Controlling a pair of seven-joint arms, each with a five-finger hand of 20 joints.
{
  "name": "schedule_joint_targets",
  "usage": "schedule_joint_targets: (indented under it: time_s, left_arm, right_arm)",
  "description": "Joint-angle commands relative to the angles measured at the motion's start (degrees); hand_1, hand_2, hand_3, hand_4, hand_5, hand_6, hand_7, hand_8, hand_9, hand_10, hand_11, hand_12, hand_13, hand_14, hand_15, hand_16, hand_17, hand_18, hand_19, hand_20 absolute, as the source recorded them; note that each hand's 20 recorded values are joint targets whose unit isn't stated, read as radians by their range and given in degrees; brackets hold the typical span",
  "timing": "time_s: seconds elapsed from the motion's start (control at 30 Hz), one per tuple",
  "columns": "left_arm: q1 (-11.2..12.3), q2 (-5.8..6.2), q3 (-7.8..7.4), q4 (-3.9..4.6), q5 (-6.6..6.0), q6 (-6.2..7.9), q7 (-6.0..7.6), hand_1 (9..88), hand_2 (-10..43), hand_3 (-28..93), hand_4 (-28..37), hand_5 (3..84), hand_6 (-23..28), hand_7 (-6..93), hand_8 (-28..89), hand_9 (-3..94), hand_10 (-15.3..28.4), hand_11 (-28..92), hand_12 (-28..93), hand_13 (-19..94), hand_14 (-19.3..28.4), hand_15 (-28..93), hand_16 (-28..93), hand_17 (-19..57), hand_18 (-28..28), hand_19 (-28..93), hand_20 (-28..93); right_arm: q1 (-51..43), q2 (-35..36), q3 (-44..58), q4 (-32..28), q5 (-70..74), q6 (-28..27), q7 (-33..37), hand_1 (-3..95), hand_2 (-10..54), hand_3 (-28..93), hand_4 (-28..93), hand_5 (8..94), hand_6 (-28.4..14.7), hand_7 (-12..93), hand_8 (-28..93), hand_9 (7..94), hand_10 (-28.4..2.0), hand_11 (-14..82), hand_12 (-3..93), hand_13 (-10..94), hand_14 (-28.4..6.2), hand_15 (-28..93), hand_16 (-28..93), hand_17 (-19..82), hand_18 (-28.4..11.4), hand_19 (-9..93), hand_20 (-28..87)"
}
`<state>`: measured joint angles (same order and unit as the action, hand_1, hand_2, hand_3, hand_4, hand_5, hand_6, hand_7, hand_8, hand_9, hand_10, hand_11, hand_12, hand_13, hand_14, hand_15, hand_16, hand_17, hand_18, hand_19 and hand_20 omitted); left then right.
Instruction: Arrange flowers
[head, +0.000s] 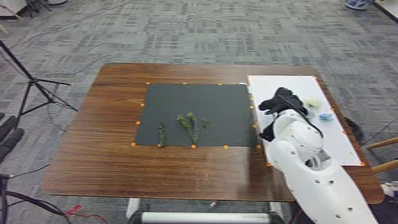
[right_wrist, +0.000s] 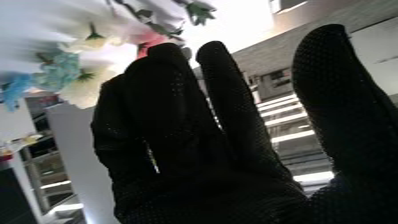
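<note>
The spread-fingered right hand (right_wrist: 213, 187) has the cream flower (right_wrist: 84, 90) and light-blue flower (right_wrist: 59, 69) beside it, both outside the gap between thumb and fingers.

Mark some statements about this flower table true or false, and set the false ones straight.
1. Green sprigs lie on the dark mat. True.
2. The white sheet lies to the left of the dark mat. False: in the head view it lies to the right of it.
3. The right hand is over the white sheet. True.
4. The blue flower lies among the green sprigs. False: it lies on the white sheet, apart from them.
5. The right hand is clenched into a fist. False: its fingers are extended, with the thumb apart from them.
</note>
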<state>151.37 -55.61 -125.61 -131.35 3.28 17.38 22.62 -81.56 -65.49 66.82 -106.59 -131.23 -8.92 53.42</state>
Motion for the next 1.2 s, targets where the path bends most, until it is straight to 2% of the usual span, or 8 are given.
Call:
schedule_joint_targets:
  time_s: [0.03, 0.43, 0.63, 0.73, 0.8, 0.97, 1.1, 1.2]
  left_arm:
    - [0.6, -0.38, 0.16, -0.44, -0.40, 0.69, -0.26, 22.1, 17.0, 70, -28.3, 36.0, 7.9, 6.6, -7, 28.9, 13.3, 10, 11, 21, 14.0, 22, -3, -5.1, 11.8, 23, 11]
    - [0.5, -0.65, -0.32, -0.44, -0.77, 0.73, -0.86, 22.2, 17.1, 70, -28.3, 36.1, 7.9, 6.7, -7, 28.9, 13.3, 11, 11, 21, 13.9, 22, -3, -5.2, 11.8, 23, 11]
    - [0.7, -0.58, -0.15, -0.49, -1.06, 0.66, -0.48, 22.1, 17.1, 70, -28.3, 36.0, 8.0, 6.9, -7, 28.9, 13.3, 11, 11, 21, 14.0, 22, -3, -5.1, 11.8, 23, 11]
    - [0.4, 0.21, 0.53, -0.75, -1.28, 2.71, 1.38, 22.1, 17.1, 70, -28.3, 36.0, 8.0, 6.9, -7, 28.9, 13.3, 11, 12, 21, 14.0, 22, -3, -5.1, 11.8, 23, 11]
    - [0.7, 0.22, 0.45, -0.76, -1.02, 2.43, 1.73, 22.2, 17.2, 70, -28.3, 36.1, 8.0, 7.0, -7, 28.9, 13.3, 11, 12, 21, 14.0, 23, -3, -5.1, 11.8, 23, 11]
    - [0.7, 0.01, 0.47, -0.85, -1.52, 2.45, 1.67, 22.4, 17.3, 70, -28.3, 36.3, 8.3, 7.4, -7, 28.8, 13.3, 11, 12, 21, 14.1, 24, -3, -5.0, 11.8, 23, 11]
    - [0.9, 0.08, 0.56, -0.85, -1.95, 2.51, 1.99, 22.3, 17.3, 70, -28.3, 36.3, 8.3, 7.5, -7, 28.7, 13.2, 11, 12, 21, 14.1, 24, -3, -4.9, 11.8, 23, 11]
    - [1.0, 0.00, 0.61, -0.78, -1.90, 2.38, 2.11, 22.4, 17.3, 70, -28.3, 36.4, 8.4, 7.6, -7, 28.7, 13.2, 11, 12, 21, 14.1, 24, -3, -4.9, 11.8, 23, 11]
  right_arm:
    - [1.0, 0.9, -0.9, 4.5, -1.9, -1.6, 1.2, 38.6, -7.3, 70, -20, 62.6, -12.2, 9, -8, 61.0, -25.3, 17.6, 17.0, 65, -17.1, 74, 22, 35, -28.4, 89, 31]
    - [0.7, 0.3, -2.3, 9.1, -3.5, -2.0, 1.7, 43.2, -9.5, 72, -26, 57.6, -13.4, 9, -8, 58.4, -25.2, 17.9, 16.5, 64, -15.8, 74, 21, 35, -28.4, 90, 30]
    - [0.8, 0.0, -3.6, 10.8, -4.9, -3.8, 1.4, 53.1, -9.5, 75, -28, 59.9, -11.1, 14, -8, 66.3, -20.8, 26.7, 20.5, 68, -13.5, 75, 27, 37, -28.4, 92, 31]
    - [0.8, 0.3, -4.4, 11.5, -5.4, -4.1, 1.6, 59.6, -9.5, 69, -28, 60.1, -9.8, 18, -8, 69.8, -16.5, 23.6, 32.4, 69, -11.7, 73, 34, 37, -28.4, 92, 32]
    - [0.6, 0.2, -4.7, 12.0, -6.0, -4.5, 1.5, 63.3, -9.5, 66, -28, 59.5, -9.3, 21, -8, 71.6, -14.8, 21.3, 38.2, 70, -10.9, 73, 36, 37, -28.4, 92, 32]
    - [-0.2, 0.4, -5.5, 12.6, -6.2, -3.0, 1.4, 64.5, -9.5, 66, -28, 58.2, -8.1, 31, -9, 72.6, -13.4, 26.4, 44.4, 72, -10.1, 73, 37, 39, -28.4, 92, 33]
    - [-1.0, 0.8, -5.5, 12.1, -5.8, 2.0, 1.4, 65.4, -9.5, 69, -28, 59.8, -5.2, 41, 11, 76.9, -11.9, 29.2, 48.1, 76, -8.4, 72, 36, 41, -27.8, 93, 33]
    - [-1.3, 1.1, -5.4, 11.3, -6.6, 4.5, 0.9, 65.2, -9.5, 71, -28, 62.0, -4.1, 44, 12, 79.6, -11.1, 28.8, 49.2, 79, -7.4, 71, 35, 42, -27.4, 93, 33]
